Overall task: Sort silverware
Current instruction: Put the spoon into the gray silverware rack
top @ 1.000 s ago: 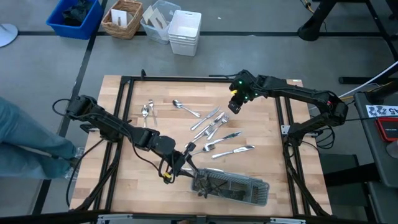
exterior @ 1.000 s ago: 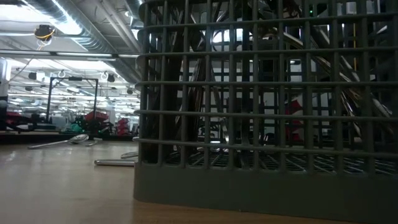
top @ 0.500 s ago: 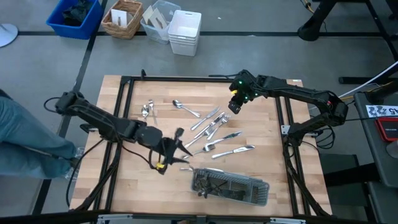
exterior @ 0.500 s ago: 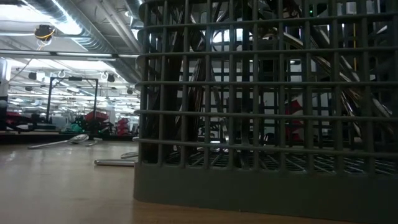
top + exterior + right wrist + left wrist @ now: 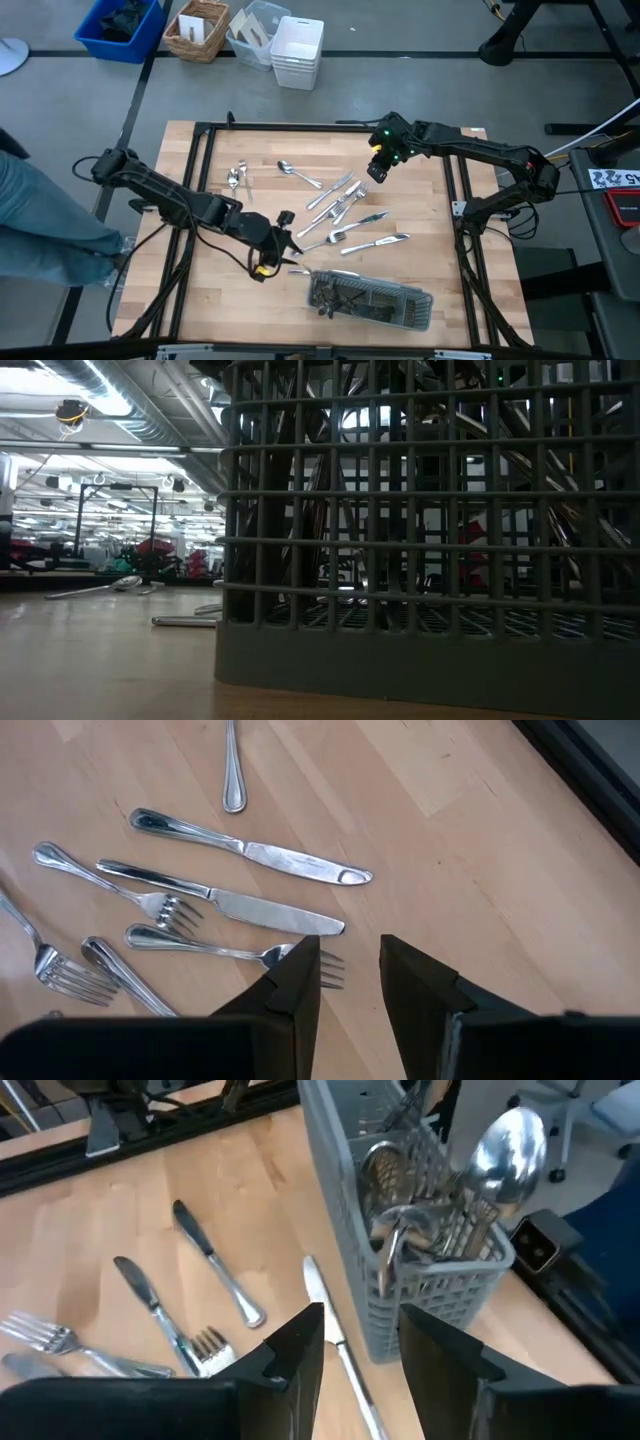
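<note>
High view: wooden table (image 5: pixel 220 300), grey floor; left hand (image 5: pixel 283 243), right hand (image 5: pixel 377 170) both apart, empty.

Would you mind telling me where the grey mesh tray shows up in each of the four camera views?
High view: grey mesh tray lies near the table's front edge, right of the left gripper.
Low view: the tray fills the centre and right, close up.
Left wrist view: the tray stands just beyond the open fingers, holding spoons.
Right wrist view: not in it.
Shared landmark: the knife beside the tray.
</note>
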